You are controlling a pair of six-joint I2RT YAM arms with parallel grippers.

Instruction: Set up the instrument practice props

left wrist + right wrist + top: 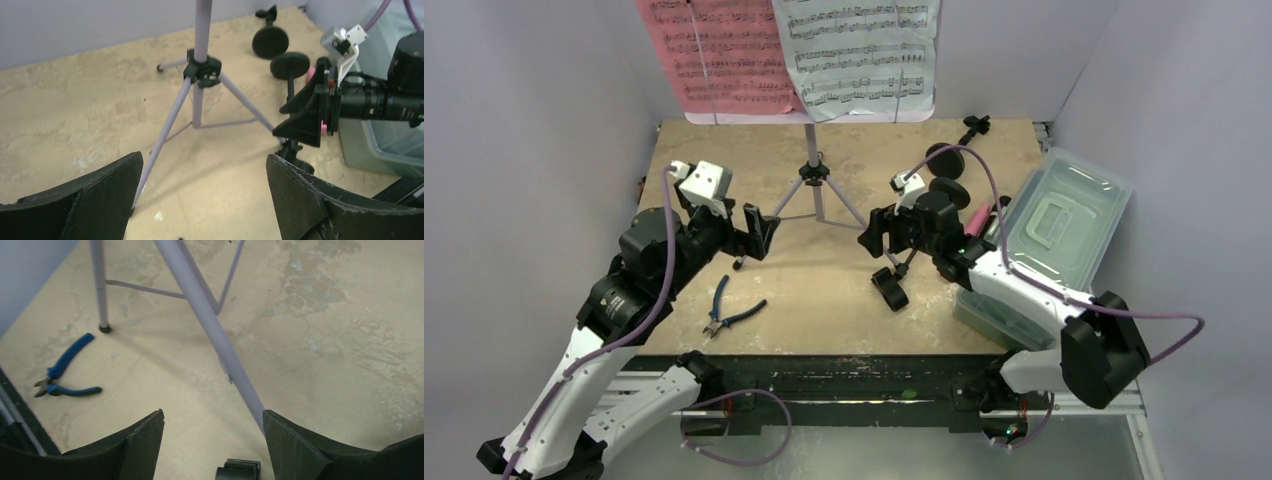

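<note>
The lavender music stand's tripod [814,190] stands at mid-table. Its desk at the top edge holds a pink page [724,55] and a white page [859,50]. My left gripper [759,232] is open and empty, just left of the legs; its wrist view shows the tripod hub [202,70] ahead. My right gripper [879,235] is open and empty, just right of the legs, with one leg [210,325] running to its right finger. Two black round-based poles [944,160] lie behind the right arm. A pink microphone [977,217] lies beside the tub.
Blue-handled pliers [729,312] lie near the front edge on the left, and show in the right wrist view [62,372]. A clear plastic tub [1054,235] sits tilted at the right edge. A small black piece [890,288] lies under the right gripper.
</note>
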